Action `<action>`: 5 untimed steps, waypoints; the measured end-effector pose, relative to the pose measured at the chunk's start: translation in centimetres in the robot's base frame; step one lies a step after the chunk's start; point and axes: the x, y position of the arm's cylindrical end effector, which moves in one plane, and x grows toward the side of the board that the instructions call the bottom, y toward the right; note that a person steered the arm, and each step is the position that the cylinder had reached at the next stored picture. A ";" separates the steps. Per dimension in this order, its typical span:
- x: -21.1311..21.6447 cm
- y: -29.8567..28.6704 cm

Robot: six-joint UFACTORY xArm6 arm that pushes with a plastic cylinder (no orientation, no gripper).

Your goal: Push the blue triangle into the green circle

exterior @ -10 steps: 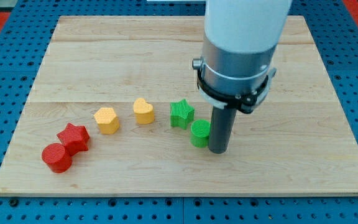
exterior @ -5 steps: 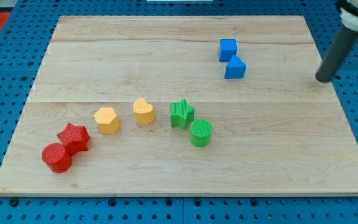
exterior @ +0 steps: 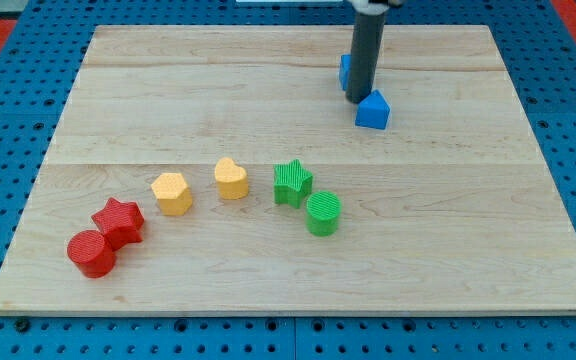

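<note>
Taking the green circle [exterior: 323, 213] as the landmark on the wooden worktop [exterior: 468, 250], a red circle [exterior: 91, 253] and red star [exterior: 118, 221] lie far to its left, then a yellow hexagon-like block [exterior: 172, 193], a yellow heart [exterior: 232, 178] and a green star [exterior: 292, 183] just up-left of it. Well above the circle and slightly right sits the blue triangle [exterior: 373, 110], with my tip [exterior: 358, 100] at its upper-left edge and a blue block [exterior: 345, 70] partly hidden behind the rod. There is no gripper here to be released or clenched, only the rod.
</note>
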 end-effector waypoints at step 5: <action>9.6 7.1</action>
